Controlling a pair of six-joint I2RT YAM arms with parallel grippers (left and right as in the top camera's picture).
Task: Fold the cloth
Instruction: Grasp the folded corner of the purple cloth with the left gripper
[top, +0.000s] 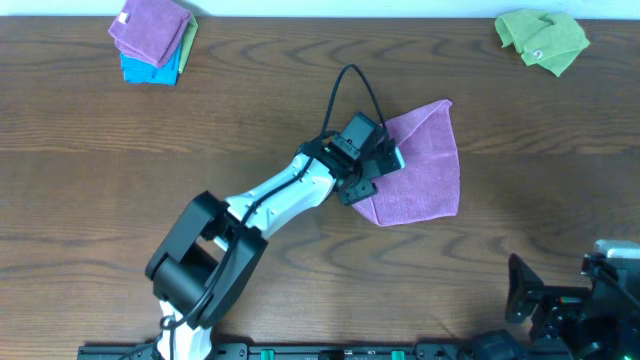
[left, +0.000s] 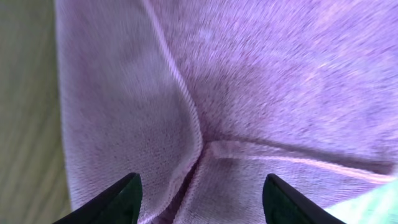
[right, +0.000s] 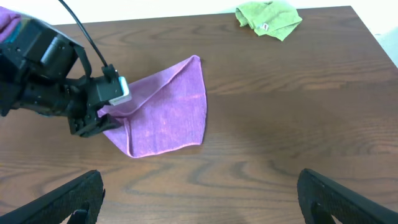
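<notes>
The lilac cloth (top: 425, 165) lies on the wooden table, folded into a rough triangle with its point toward the back. In the right wrist view the cloth (right: 168, 112) shows a doubled edge along its left side. My left gripper (top: 375, 175) is down on the cloth's left edge. In its own view the gripper (left: 202, 199) has its jaws apart, straddling a raised crease in the cloth (left: 261, 93), which fills the frame. My right gripper (right: 199, 199) hangs open over bare table near the front right, well clear of the cloth.
A stack of folded cloths (top: 152, 40), purple on top with green and blue beneath, sits at the back left. A crumpled lime-green cloth (top: 542, 40) lies at the back right. The right arm's base (top: 590, 300) is at the front right corner.
</notes>
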